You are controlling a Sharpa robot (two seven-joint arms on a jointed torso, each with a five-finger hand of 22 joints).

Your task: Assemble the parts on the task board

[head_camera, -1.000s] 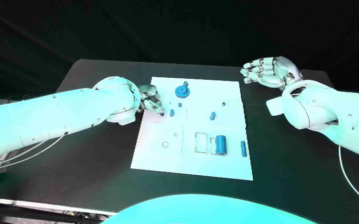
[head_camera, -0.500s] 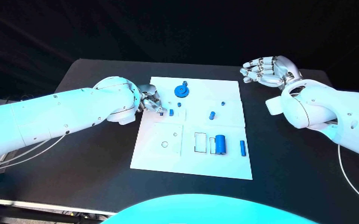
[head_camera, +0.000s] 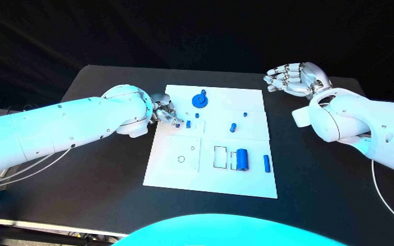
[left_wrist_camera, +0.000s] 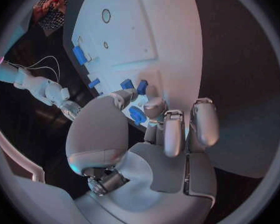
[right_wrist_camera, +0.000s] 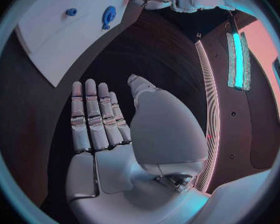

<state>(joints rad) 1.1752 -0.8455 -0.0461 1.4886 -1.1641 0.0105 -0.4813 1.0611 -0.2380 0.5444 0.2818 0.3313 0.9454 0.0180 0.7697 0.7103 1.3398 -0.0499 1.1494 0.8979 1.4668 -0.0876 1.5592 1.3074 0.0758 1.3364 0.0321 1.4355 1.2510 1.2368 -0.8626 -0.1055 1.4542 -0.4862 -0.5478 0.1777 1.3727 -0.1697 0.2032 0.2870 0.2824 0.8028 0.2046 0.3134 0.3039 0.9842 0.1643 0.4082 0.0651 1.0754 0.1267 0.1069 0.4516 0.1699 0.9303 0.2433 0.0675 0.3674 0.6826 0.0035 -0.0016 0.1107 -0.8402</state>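
The white task board (head_camera: 215, 169) lies mid-table. My left hand (head_camera: 164, 111) is at its left edge. In the left wrist view a small blue part (left_wrist_camera: 137, 115) sits between the thumb and a fingertip (left_wrist_camera: 156, 106), which seem to pinch it. From the head view that part (head_camera: 188, 124) shows just past the fingertips. A blue gear (head_camera: 200, 100) stands near the far edge, and small blue pegs (head_camera: 233, 126) dot the middle. A blue cylinder (head_camera: 242, 156) and a slim blue bar (head_camera: 267, 163) lie to the right. My right hand (head_camera: 293, 78) hovers off the board's far right corner, holding nothing.
Outlined slots (head_camera: 221, 156) and a round hole (head_camera: 180, 158) mark the board's near half. Bare black table (head_camera: 98, 172) surrounds the board on all sides. In the right wrist view the fingers (right_wrist_camera: 93, 117) are straight, over dark table beside the board's corner (right_wrist_camera: 53, 74).
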